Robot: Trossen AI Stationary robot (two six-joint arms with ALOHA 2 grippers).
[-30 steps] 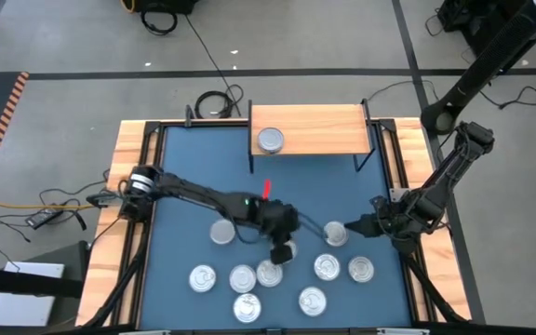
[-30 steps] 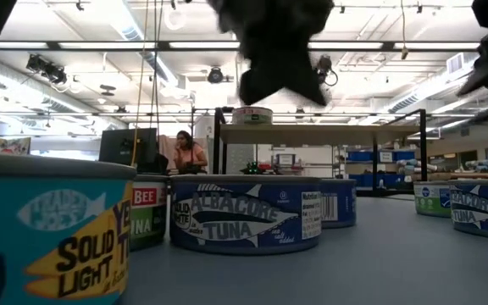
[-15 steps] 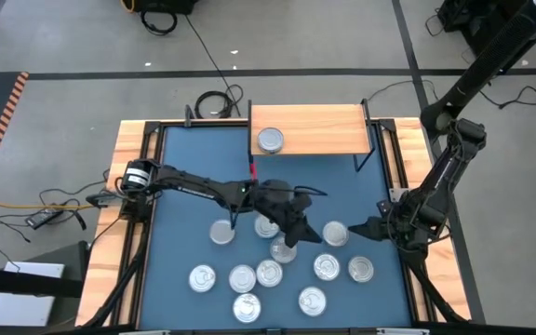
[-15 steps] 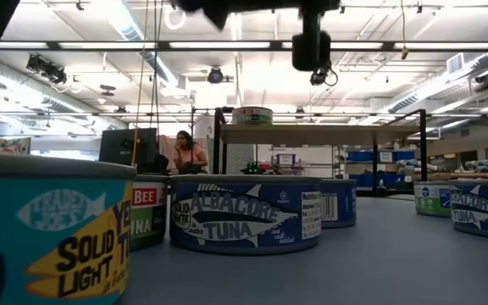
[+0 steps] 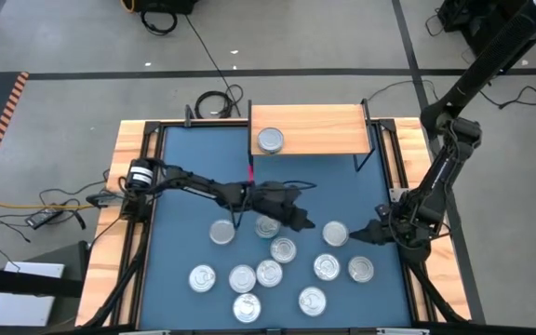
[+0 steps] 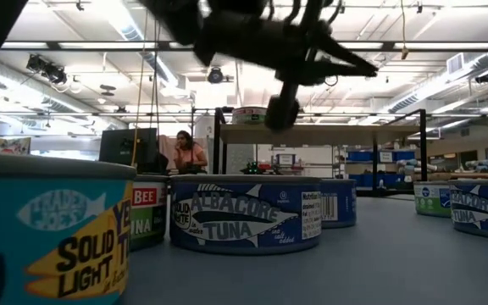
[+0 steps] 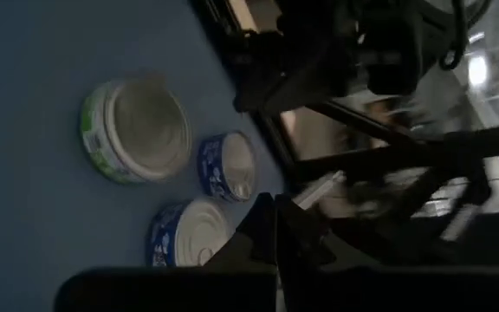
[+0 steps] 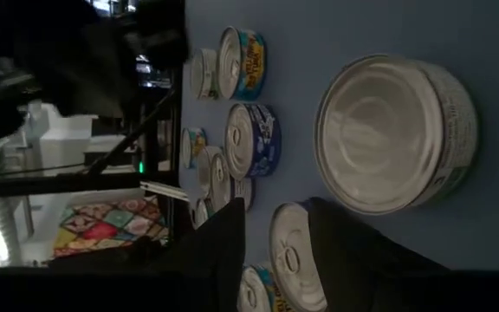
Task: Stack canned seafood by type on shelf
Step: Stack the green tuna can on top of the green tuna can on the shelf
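A blue worktop (image 5: 184, 195) edged in wood carries 11 scattered tins (image 5: 268, 274); 1 tin (image 5: 271, 140) sits on the far shelf (image 5: 319, 128). The left gripper (image 5: 301, 221), closed and empty, hovers mid-worktop; the right gripper (image 5: 363, 236), half-open, holds nothing near the right edge.

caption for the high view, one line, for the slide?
Top-down: one can on the shelf, eleven on the blue table; left gripper shut mid-table, right gripper near a can.

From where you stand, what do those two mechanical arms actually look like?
Both are slim, black, jointed arms. The left arm has a silver-and-black cylinder at its base, a small green light and a red patch along it, with thin black cables looping near its pincer. The right arm is plain black, ending in a two-fingered right pincer.
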